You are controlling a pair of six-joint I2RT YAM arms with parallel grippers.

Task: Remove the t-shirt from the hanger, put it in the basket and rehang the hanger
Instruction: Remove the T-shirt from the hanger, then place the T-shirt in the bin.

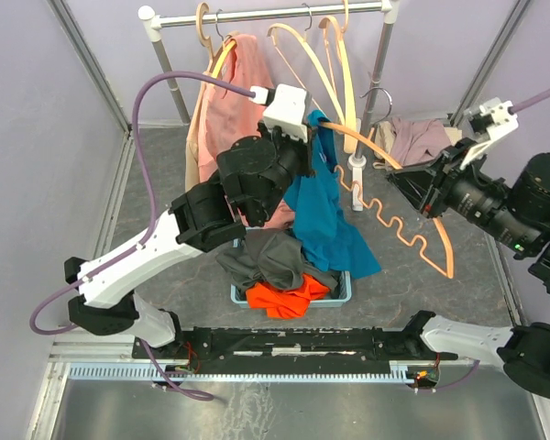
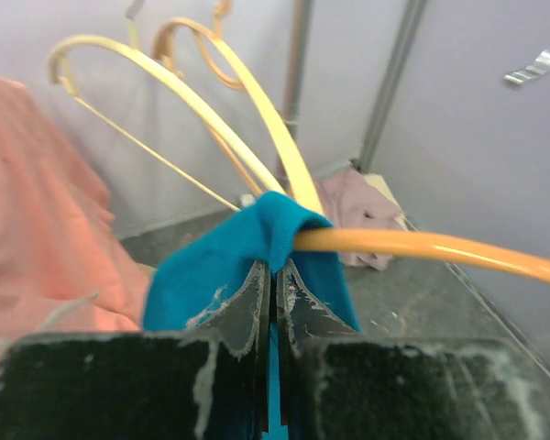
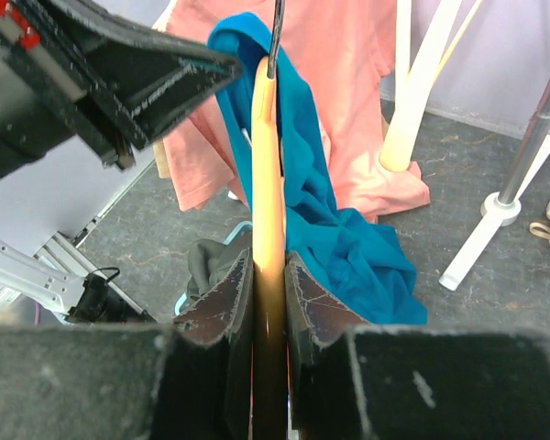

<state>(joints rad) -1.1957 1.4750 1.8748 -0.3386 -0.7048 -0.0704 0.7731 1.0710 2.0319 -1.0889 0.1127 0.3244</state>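
Down at the near edge, the black rail (image 1: 293, 344) carries both arm bases. Beyond it, the clothes rack (image 1: 275, 14) spans the far end of the booth. A pink shirt (image 1: 229, 92) hangs on its left part, and pale wooden hangers (image 1: 335, 64) hang bare to the right.

In the middle, just right of the pink shirt, the teal t-shirt (image 1: 325, 211) (image 2: 247, 247) (image 3: 330, 229) hangs in a long bunched fold. Its top is draped over the left end of the orange hanger (image 1: 367, 142) (image 2: 422, 246) (image 3: 268, 183), and its lower end reaches the blue basket (image 1: 344, 291) on the floor. Grey and orange-red clothes fill that basket.

The hanger is off the rack, held out in the air and slanting down toward the near right.

Reaching up from the near left, the left gripper (image 1: 310, 128) (image 2: 275, 275) is pinched together on the teal cloth just below where it folds over the hanger's end. The blue fabric shows in the thin slit between its fingers.

Coming in from the right, the right gripper (image 1: 394, 176) (image 3: 269, 266) is clamped around the hanger's orange arm, one finger on each side.

A mauve garment (image 1: 417, 137) lies crumpled on the floor at the far right, beside the rack's post.
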